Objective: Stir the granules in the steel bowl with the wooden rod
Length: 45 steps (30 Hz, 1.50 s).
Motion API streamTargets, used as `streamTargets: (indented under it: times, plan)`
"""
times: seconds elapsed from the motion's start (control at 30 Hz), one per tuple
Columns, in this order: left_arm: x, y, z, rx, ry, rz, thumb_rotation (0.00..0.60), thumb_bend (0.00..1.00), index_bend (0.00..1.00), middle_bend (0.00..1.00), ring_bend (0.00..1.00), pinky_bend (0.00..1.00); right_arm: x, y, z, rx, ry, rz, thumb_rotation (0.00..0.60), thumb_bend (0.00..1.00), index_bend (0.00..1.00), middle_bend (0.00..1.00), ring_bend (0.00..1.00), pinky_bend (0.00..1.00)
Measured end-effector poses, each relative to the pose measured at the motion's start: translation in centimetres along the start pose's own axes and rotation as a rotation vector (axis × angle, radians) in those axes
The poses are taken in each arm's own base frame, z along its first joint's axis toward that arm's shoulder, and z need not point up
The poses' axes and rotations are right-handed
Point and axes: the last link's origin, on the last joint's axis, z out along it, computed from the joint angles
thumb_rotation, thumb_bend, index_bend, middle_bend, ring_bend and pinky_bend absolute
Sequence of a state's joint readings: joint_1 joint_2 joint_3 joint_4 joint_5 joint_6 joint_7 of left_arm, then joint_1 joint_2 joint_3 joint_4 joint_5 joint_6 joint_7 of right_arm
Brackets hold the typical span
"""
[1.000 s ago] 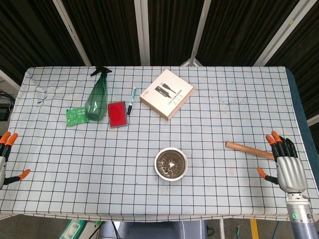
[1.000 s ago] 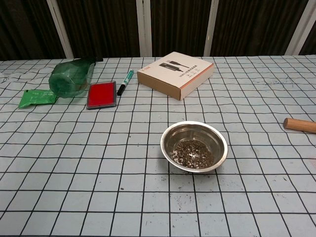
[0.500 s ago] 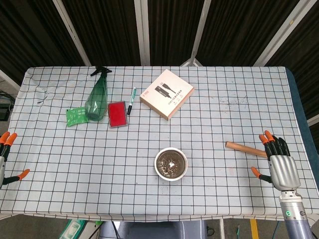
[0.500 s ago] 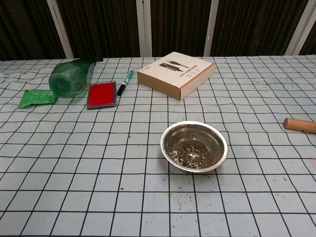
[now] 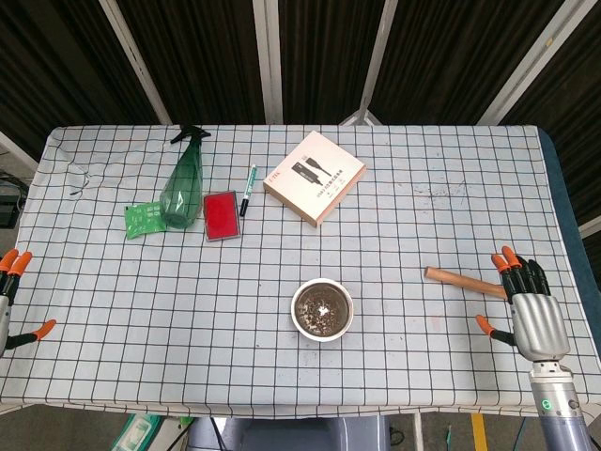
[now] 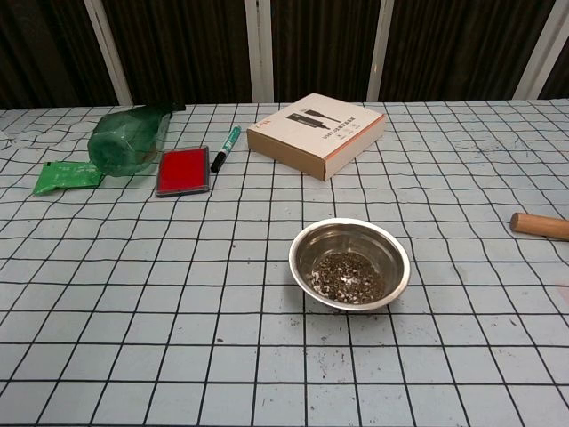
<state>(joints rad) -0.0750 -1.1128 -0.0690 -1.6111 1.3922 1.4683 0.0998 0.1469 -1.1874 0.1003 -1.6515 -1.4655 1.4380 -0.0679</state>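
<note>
A: Where do you want your right robot hand (image 5: 537,315), and why is it parked there?

B: It sits at the near right edge of the tabletop (image 5: 404,216), fingers spread and holding nothing, with its fingertips at the near end of the wooden rod (image 5: 464,281). You have it there because the rod is the first thing to pick up; whether the fingertips touch it, I cannot tell

A: And how does the rod lie?

B: Flat on the cloth, its free end pointing toward the bowl (image 5: 322,309). The chest view catches only that end at its right border, so judge your grasp from the head view

A: The bowl and the granules?

B: The bowl stands upright near the middle of the front half, well apart from the rod, with the dark granules (image 6: 348,275) pooled in its bottom. You will likely need to carry the rod leftward and tip it downward into them

A: Your left robot hand (image 5: 9,301)?

B: It shows at the far left edge, open and empty, well away from everything. The spray bottle (image 5: 183,183), red pad (image 5: 221,215), pen (image 5: 248,189) and box (image 5: 314,176) lie at the back, clear of your path
</note>
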Motion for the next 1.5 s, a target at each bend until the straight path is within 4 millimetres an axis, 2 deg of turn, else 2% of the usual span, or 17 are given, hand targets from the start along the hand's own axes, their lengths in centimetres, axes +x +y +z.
streamTargets:
  times: [0.3,0.4,0.67,0.97,1.2,1.5]
  plan:
    - [0.0,0.0,0.0,0.000,-0.001,-0.004,0.600,0.02,0.00,0.00,0.00,0.00,-0.2,-0.3,0.1,-0.002,-0.010,0.001,0.600,0.25,0.00,0.00,0.00,0.00]
    - [0.0,0.0,0.0,0.000,-0.002,-0.003,0.600,0.02,0.00,0.00,0.00,0.00,-0.4,-0.7,0.6,-0.002,-0.014,0.003,0.600,0.25,0.00,0.03,0.01,0.00]
    - [0.0,0.0,0.0,0.004,-0.003,-0.010,0.600,0.02,0.00,0.00,0.00,0.00,-1.8,-2.5,2.4,0.011,-0.048,-0.018,0.600,0.25,0.23,0.23,0.19,0.00]
    - [0.1,-0.1,0.1,0.001,-0.012,-0.023,0.600,0.02,0.00,0.00,0.00,0.00,-5.2,-4.7,5.3,0.002,-0.112,-0.107,0.600,0.25,0.25,0.26,0.22,0.00]
    - [0.1,-0.2,0.2,-0.003,-0.019,-0.033,0.600,0.02,0.00,0.00,0.00,0.00,-7.0,-4.3,8.0,-0.063,-0.136,-0.155,0.600,0.25,0.29,0.29,0.25,0.00]
    - [0.1,-0.1,0.2,-0.003,-0.022,-0.032,0.600,0.02,0.00,0.00,0.00,0.00,-8.2,-3.6,9.1,-0.109,-0.170,-0.168,0.600,0.25,0.38,0.36,0.31,0.00]
